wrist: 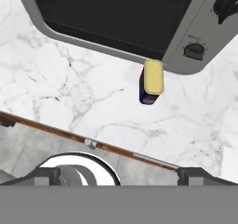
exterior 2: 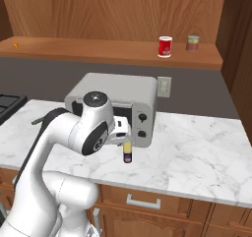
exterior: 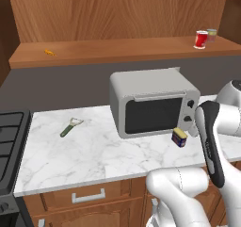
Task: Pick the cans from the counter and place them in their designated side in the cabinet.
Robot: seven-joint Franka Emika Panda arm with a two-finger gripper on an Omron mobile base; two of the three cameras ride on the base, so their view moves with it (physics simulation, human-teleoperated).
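The squat dark blue can with the yellow top (exterior: 179, 138) (exterior 2: 127, 154) (wrist: 152, 81) stands on the white marble counter (exterior: 89, 155) (exterior 2: 197, 147), right in front of the microwave's lower right corner. My gripper (wrist: 123, 174) hangs above the counter's front edge, open with nothing between its fingers. The blue can lies ahead of it and slightly to the right in the hand view. The red can with a white rim (exterior: 201, 39) (exterior 2: 165, 46) stands on the right part of the brown cabinet shelf (exterior: 117, 52) (exterior 2: 88, 51).
A grey microwave (exterior: 153, 101) (exterior 2: 115, 105) sits on the counter. On the shelf, a pale greenish can (exterior: 212, 34) (exterior 2: 193, 43) stands beside the red one and a small orange item (exterior: 49, 52) lies far left. A green peeler (exterior: 70, 126) lies near the black stove (exterior: 12, 141).
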